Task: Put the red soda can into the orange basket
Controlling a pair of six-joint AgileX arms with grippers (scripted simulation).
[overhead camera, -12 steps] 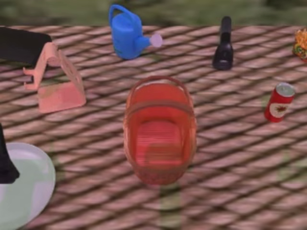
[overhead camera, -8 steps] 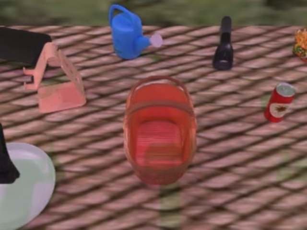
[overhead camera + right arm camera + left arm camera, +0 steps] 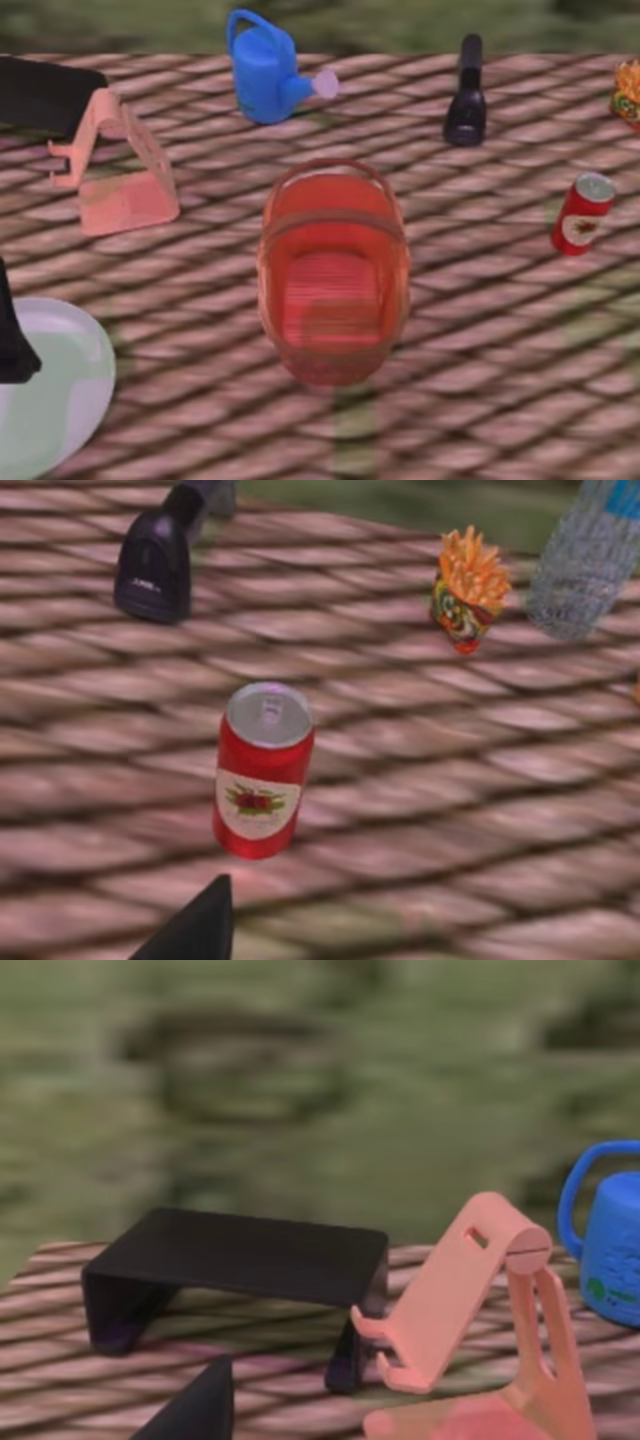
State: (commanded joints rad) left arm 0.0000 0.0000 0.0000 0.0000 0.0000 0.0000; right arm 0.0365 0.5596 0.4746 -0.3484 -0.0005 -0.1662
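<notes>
Still nothing has shifted: our red soda can [image 3: 582,214] stands upright, well right of the orange basket [image 3: 333,272]; neither gripper's finger state shows.

Even, soft daylight across the counter [image 3: 480,400], nothing dim, nothing blown out; dark diagonal bands stripe its whole surface in the top view; the orange basket [image 3: 333,272] glows translucent, its ribbed bottom showing through; faint greenish patches sit below it and beside the red soda can [image 3: 581,214]; in the right wrist view the can's silver top catches a pale sheen, no hard glare; the green backdrop in the left wrist view is pure blur, shapeless smears; the black stand [image 3: 235,1270] throws a weak shadow under itself; edges everywhere look soft, slightly smeared.
</notes>
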